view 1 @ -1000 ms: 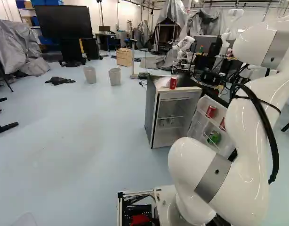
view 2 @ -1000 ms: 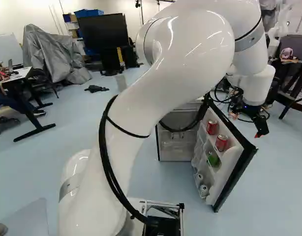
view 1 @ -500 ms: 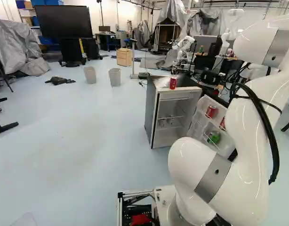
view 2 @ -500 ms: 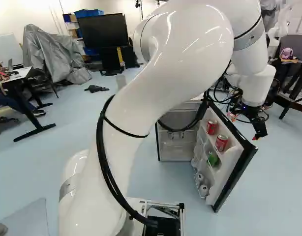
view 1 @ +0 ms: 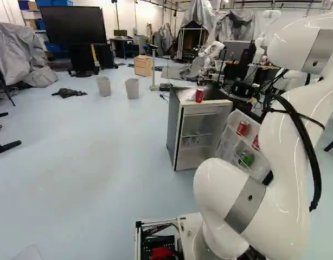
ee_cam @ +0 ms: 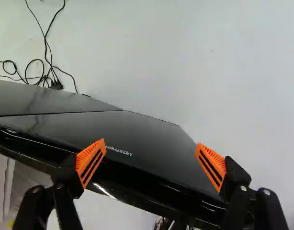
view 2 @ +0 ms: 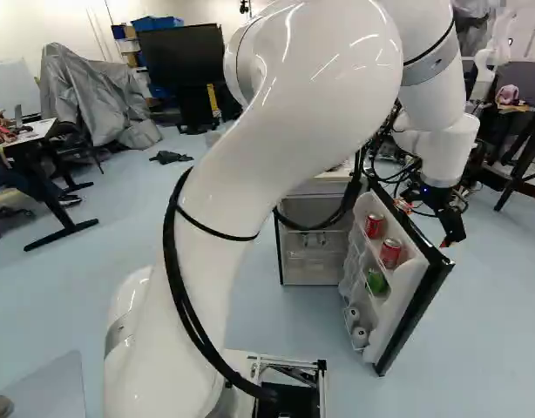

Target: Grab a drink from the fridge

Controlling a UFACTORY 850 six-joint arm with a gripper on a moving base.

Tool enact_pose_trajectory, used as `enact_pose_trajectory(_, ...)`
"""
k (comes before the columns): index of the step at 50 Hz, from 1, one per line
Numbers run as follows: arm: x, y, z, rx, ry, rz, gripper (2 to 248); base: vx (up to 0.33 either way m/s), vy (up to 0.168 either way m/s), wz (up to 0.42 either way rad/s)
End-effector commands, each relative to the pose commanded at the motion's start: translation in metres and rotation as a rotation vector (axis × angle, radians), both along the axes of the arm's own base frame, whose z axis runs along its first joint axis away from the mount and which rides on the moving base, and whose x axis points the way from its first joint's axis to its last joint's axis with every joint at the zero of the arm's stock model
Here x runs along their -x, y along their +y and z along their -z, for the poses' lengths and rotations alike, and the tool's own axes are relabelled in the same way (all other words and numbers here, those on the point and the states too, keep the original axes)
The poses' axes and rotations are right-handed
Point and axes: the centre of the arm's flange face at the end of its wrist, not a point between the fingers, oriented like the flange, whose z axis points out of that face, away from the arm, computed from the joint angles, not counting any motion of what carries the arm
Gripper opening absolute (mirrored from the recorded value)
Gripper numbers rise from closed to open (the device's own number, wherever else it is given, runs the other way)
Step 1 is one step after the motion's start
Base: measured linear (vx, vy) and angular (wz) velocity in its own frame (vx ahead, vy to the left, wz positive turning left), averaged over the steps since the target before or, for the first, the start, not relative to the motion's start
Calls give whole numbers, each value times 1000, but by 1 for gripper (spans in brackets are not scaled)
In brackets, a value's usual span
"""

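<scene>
In the right base view my gripper hangs at the outer side of the swung-out fridge door. Seen from the wrist, the gripper stands open, its two orange pads apart over the door's glossy black edge, nothing gripped. The fridge stands open, with a red can on its top. On the door's inner shelves are two red cans side by side, a green can and pale cans at the bottom.
Two grey bins and a wooden cabinet stand on the floor beyond the fridge. Another robot is farther back. Cables lie on the floor near the door. A table is at the far left of the right base view.
My arm and gripper have shifted left in the right base view, toward the fridge door. The door and its cans have swung slightly toward the fridge body. The base has stayed still.
</scene>
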Motion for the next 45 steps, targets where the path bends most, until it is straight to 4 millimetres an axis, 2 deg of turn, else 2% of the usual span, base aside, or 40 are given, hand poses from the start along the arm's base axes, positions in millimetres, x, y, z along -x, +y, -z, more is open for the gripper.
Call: enact_pose_trajectory(45, -3, 43, -1, -26, 20, -44, 247, 0, 0, 0)
